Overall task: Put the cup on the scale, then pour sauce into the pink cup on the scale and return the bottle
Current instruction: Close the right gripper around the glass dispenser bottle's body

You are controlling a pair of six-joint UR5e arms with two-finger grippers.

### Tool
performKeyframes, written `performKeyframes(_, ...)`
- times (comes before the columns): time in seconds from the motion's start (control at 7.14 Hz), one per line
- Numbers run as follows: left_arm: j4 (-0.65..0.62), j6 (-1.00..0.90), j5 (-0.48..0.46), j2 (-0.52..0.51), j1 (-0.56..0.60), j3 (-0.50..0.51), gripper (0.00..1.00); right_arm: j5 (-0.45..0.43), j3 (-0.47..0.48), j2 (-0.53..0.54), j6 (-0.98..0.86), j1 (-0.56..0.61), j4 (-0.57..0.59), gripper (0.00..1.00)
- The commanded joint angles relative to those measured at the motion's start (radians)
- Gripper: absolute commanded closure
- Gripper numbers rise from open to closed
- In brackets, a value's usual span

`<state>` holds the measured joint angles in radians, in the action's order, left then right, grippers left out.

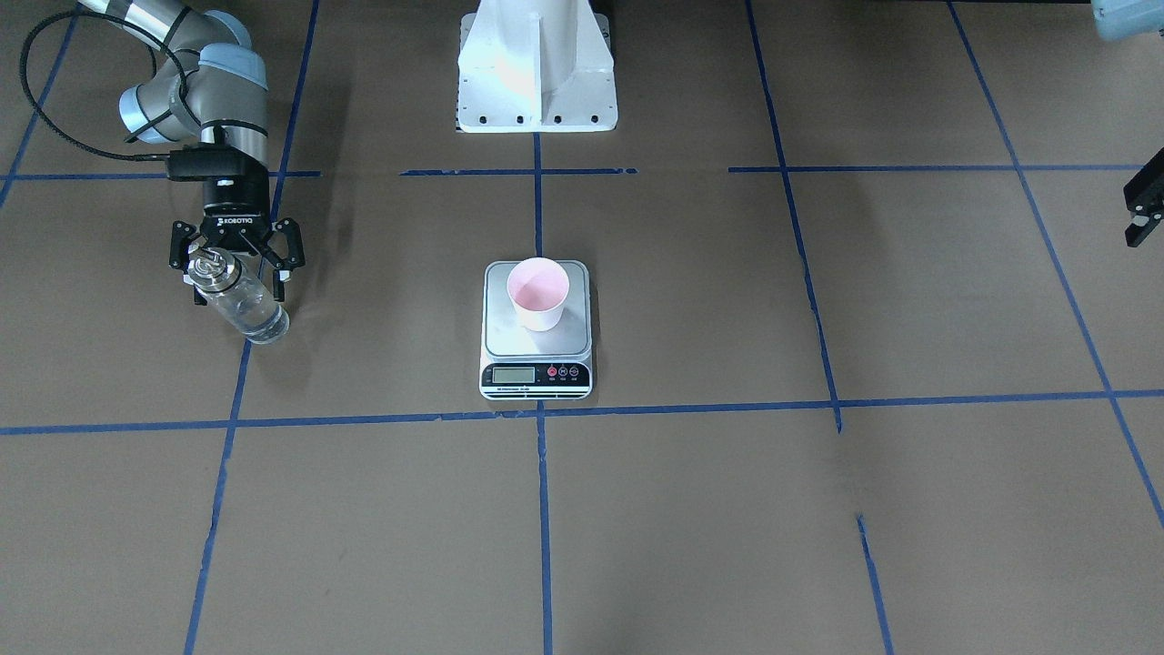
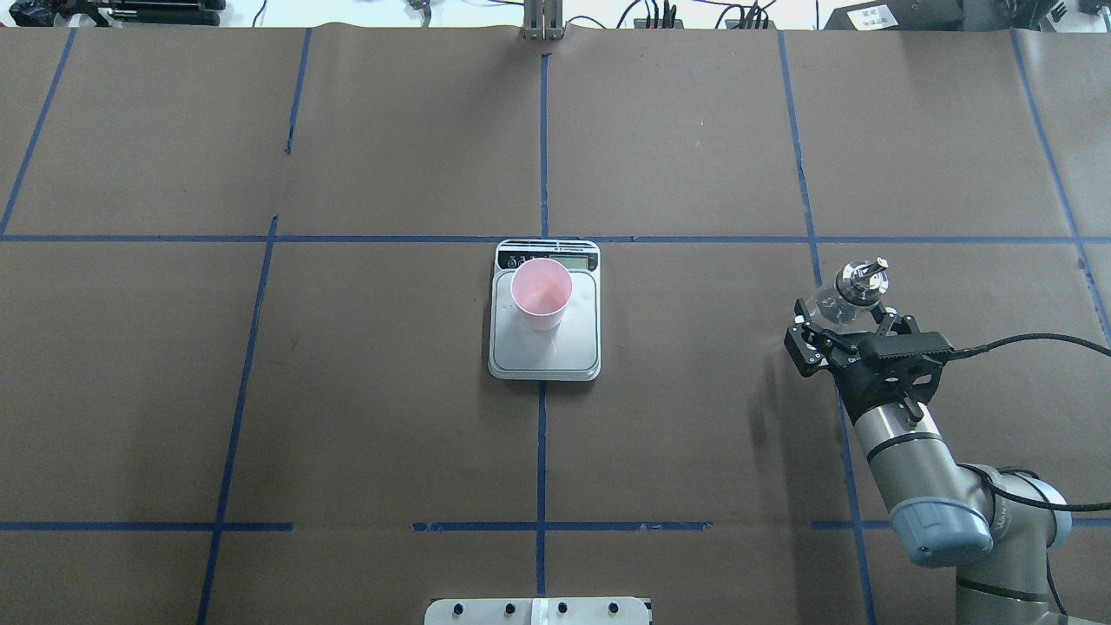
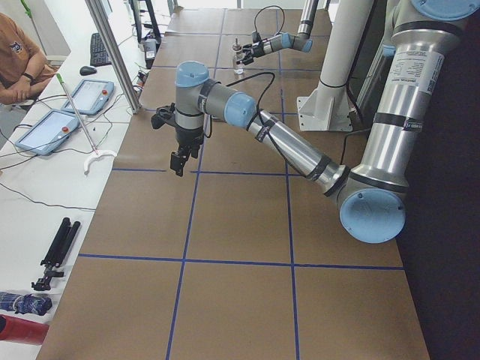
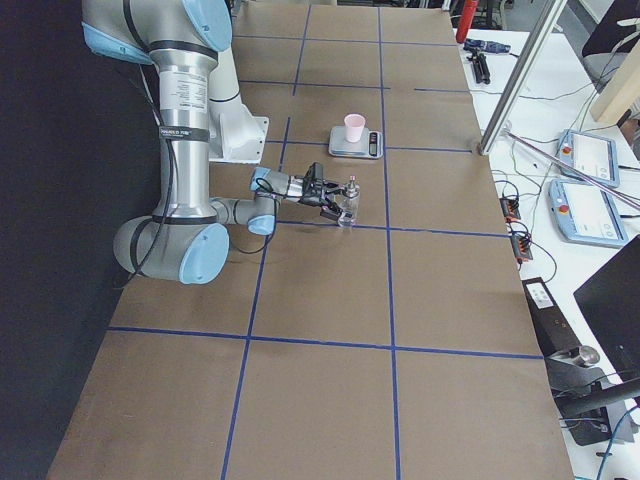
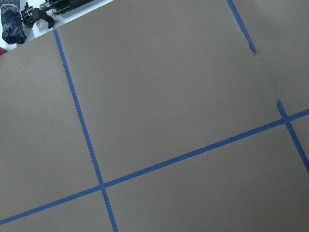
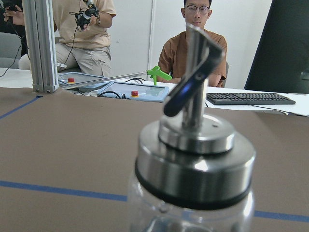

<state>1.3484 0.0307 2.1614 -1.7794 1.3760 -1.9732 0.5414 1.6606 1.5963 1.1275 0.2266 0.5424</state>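
Two containers for you: the cup [image 1: 538, 293] stands upright on the scale [image 1: 536, 341] at mid-table, its contents unclear. The clear bottle [image 1: 245, 309] stands on the table [image 1: 691, 509] between the right gripper's [image 1: 235, 282] wide-spread fingers. The left gripper's [image 1: 1144, 207] jaws stand wide open.

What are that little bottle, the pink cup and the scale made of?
The bottle seems clear glass or plastic, see-through with glints; its top is mirror-shiny metal. The cup looks like matte paper, no gloss. The scale has a grey brushed metal plate and black plastic front.
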Motion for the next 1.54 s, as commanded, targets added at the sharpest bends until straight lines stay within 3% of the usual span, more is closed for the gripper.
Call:
performKeyframes(0.0, 0.000, 0.000, 0.000, 0.000, 0.000, -0.004, 0.00, 0.002, -0.013, -0.009, -0.009, 0.007, 0.001, 0.00)
performKeyframes(0.98, -0.008, 0.002, -0.002, -0.003, -0.003, -0.019, 0.00, 0.026, -0.027, -0.033, -0.015, 0.037, -0.001, 0.01)
performKeyframes(1.26, -0.008, 0.002, -0.002, -0.002, -0.003, -0.018, 0.00, 0.028, -0.034, -0.042, -0.017, 0.040, -0.002, 0.91)
performKeyframes(1.4, -0.008, 0.002, -0.002, -0.002, -0.003, -0.018, 0.00, 0.037, -0.036, -0.042, -0.018, 0.043, -0.007, 1.00)
